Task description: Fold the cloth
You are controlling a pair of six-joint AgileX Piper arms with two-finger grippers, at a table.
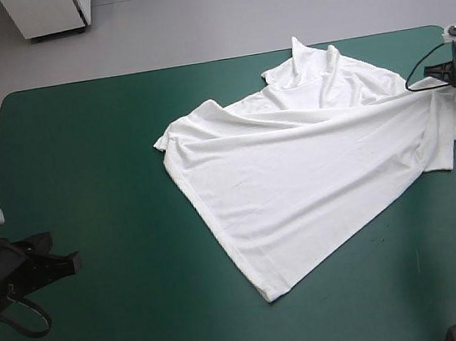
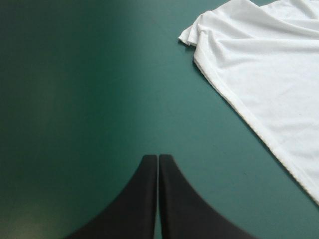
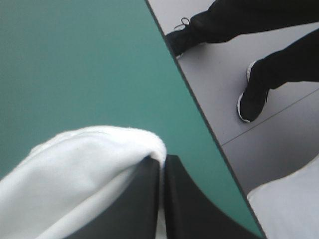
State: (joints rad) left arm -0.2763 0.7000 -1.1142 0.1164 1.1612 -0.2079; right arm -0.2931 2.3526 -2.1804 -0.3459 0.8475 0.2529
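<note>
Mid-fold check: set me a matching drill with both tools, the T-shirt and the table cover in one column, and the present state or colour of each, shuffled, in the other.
Column one:
1. left tool
2. right tool
3. T-shirt
4. cover

Column two:
A. teal-green
B. shut on white fabric near the table's right edge
C. shut on nothing, over bare table beside the shirt
D. white, lying mostly flat on the table's right half

Pairs: 1-C, 2-B, 3-D, 4-A.
</note>
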